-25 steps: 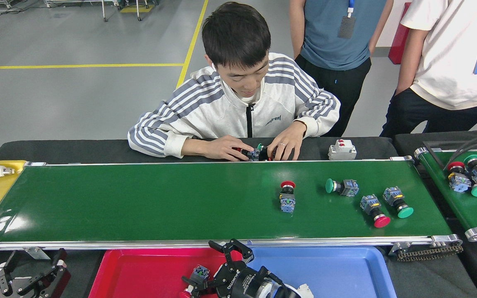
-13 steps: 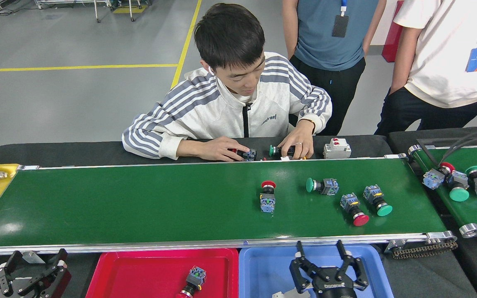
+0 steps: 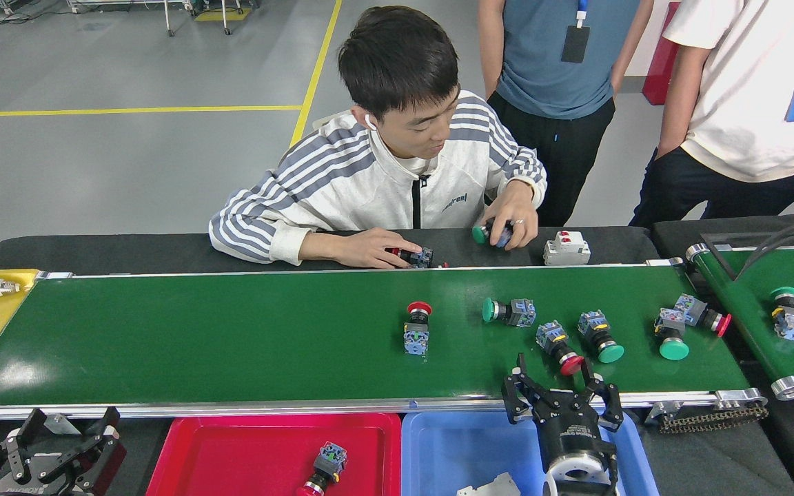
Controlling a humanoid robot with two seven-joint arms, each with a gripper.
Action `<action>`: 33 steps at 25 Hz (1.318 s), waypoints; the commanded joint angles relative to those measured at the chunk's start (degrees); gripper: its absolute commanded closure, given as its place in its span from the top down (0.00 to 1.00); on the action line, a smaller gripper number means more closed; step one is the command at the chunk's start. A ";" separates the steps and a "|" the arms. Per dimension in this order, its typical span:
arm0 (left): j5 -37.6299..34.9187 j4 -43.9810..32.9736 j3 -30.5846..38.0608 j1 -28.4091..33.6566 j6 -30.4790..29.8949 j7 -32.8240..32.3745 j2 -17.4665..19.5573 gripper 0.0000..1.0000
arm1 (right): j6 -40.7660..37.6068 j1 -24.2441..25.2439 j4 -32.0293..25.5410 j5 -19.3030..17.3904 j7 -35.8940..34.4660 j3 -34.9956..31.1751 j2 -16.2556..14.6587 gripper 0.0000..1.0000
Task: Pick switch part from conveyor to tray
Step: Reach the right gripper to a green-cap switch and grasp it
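the conveyor (image 3: 231,337) is glossy green with silver rails, carrying switch parts (image 3: 418,328) with red or green caps on blue-grey bodies. near it sit a red tray (image 3: 231,448) on the left and a blue tray (image 3: 466,448) on the right. the seated person's jacket (image 3: 342,186) is white with grey stripes.

6 switch parts (image 3: 417,329) on conveyor (image 3: 231,337) R half | trays (image 3: 245,441) in front
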 commanded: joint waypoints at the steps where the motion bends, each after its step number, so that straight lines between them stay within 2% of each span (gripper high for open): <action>1: -0.17 -0.38 0.29 -0.73 -0.01 0.11 0.46 1.00 | 0.08 -1.85 1.10 -0.07 0.18 -0.06 -0.16 0.99; 7: -0.17 -0.30 0.20 -0.99 -0.01 0.11 0.37 1.00 | 0.16 -4.48 3.82 -0.07 0.71 -0.06 0.36 0.99; 8: -0.17 -0.30 0.11 -1.17 -0.01 0.11 0.37 1.00 | 0.16 -5.28 4.79 -0.07 1.23 0.20 0.54 0.93; 10: -0.26 -0.03 -0.68 -1.43 -0.01 0.11 0.37 1.00 | -0.10 -6.60 6.63 0.02 2.20 1.26 0.45 0.68; 12: -0.26 0.23 -1.82 -2.57 -0.01 0.11 0.37 1.00 | -0.01 -8.00 8.13 0.11 2.82 3.19 -0.16 0.28; 14: -0.26 0.23 -2.43 -2.93 -0.01 0.11 0.46 1.00 | -0.45 -8.70 8.22 -0.07 3.61 3.63 -0.16 0.08; 15: -0.26 0.23 -2.43 -3.01 -0.01 0.11 0.46 1.00 | -0.54 -8.71 8.22 -0.16 3.87 3.63 -0.16 0.04; 21: -0.35 0.23 -2.70 -3.28 -0.01 0.02 0.37 1.00 | -3.70 -8.79 7.16 0.02 3.96 5.39 -0.25 0.02; 27: -1.31 0.14 -2.70 -3.45 -0.10 0.02 0.37 1.00 | -24.27 -4.57 -3.56 0.02 3.52 11.98 0.37 0.02; 28: -1.31 0.14 -2.70 -3.63 -0.19 0.02 0.37 1.00 | -28.66 -4.49 -4.35 0.02 3.25 14.09 0.37 0.05; 29: -1.31 0.06 -3.31 -3.98 -0.62 0.02 0.37 1.00 | -33.23 -4.49 -4.44 0.11 2.55 16.81 0.45 0.30; 30: -1.40 -0.03 -4.45 -4.68 -1.41 0.02 0.37 1.00 | -35.87 -4.57 -4.35 0.37 2.46 19.27 0.37 0.79; 31: -1.40 0.06 -5.60 -5.74 -2.21 -0.15 0.37 1.00 | -36.66 -4.57 -4.18 0.37 2.46 21.12 0.37 1.00; 33: -1.75 0.06 -8.94 -8.46 -3.96 -0.33 0.28 1.00 | -37.01 -4.66 -3.39 0.28 2.38 23.93 0.28 1.00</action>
